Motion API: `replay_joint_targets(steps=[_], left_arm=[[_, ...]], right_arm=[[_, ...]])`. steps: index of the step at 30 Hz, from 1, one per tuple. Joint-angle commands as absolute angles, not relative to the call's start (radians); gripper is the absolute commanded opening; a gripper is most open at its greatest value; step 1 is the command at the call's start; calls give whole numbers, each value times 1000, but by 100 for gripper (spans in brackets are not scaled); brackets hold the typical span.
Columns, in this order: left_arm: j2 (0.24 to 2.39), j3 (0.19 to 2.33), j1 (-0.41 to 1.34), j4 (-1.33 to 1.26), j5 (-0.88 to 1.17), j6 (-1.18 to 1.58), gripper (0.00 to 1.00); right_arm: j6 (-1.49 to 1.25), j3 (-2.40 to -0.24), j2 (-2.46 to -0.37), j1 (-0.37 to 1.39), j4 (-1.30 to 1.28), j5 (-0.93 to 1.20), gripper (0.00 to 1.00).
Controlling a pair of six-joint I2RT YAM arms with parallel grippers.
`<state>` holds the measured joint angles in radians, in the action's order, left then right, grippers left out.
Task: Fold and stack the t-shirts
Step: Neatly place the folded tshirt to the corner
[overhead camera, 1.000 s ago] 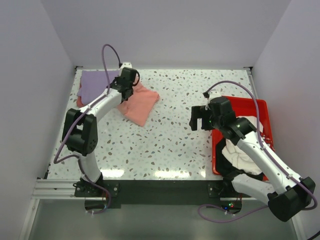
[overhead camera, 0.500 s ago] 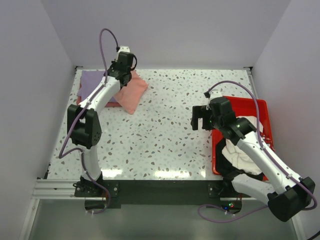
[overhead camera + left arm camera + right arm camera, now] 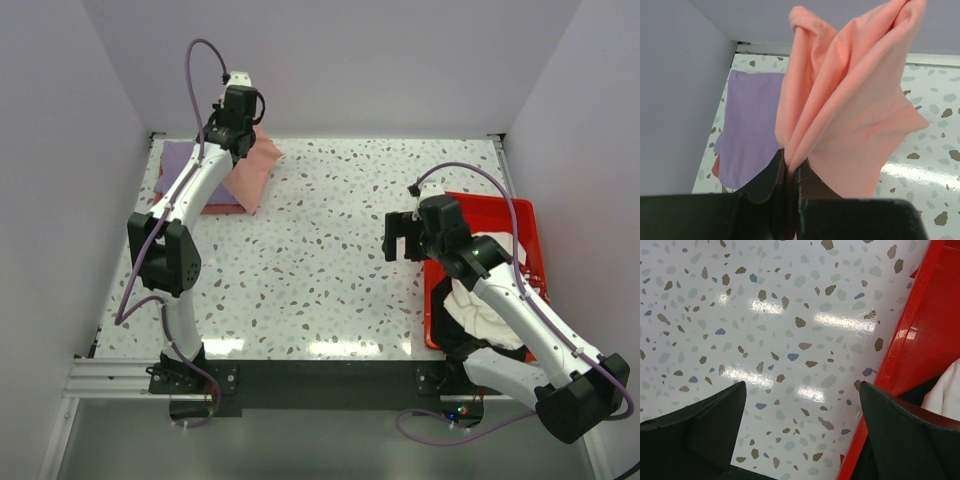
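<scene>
My left gripper [image 3: 243,137] is shut on the folded salmon-pink t-shirt [image 3: 250,172] and holds it raised at the table's far left; the shirt hangs from the jaws in the left wrist view [image 3: 850,100]. The folded lavender-purple t-shirt [image 3: 185,170] lies flat in the far left corner, just left of the hanging shirt, and also shows in the left wrist view [image 3: 750,130]. A red edge [image 3: 158,204] peeks from under it. My right gripper [image 3: 403,238] is open and empty over the table, beside the red tray. A crumpled white t-shirt [image 3: 490,300] lies in that tray.
The red plastic tray [image 3: 530,215] stands at the right edge of the table; its rim shows in the right wrist view [image 3: 912,335]. Walls enclose the table at the back and both sides. A dark garment [image 3: 480,350] lies under the white shirt in the tray.
My left gripper has lifted the salmon-pink t-shirt and carried it back and left toward the lavender shirt. The right arm has not moved.
</scene>
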<state>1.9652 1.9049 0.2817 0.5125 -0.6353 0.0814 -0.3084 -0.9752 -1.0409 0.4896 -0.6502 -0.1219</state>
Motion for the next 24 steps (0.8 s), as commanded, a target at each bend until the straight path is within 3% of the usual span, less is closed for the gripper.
replay_joint_targets(steps=[1, 24], left_arm=[[1911, 1962, 270, 492, -631, 61, 0], [1917, 1919, 147, 437, -551, 169, 0]], right_arm=[[-296, -974, -1039, 485, -627, -152, 99], [-295, -982, -1043, 485, -638, -172, 99]])
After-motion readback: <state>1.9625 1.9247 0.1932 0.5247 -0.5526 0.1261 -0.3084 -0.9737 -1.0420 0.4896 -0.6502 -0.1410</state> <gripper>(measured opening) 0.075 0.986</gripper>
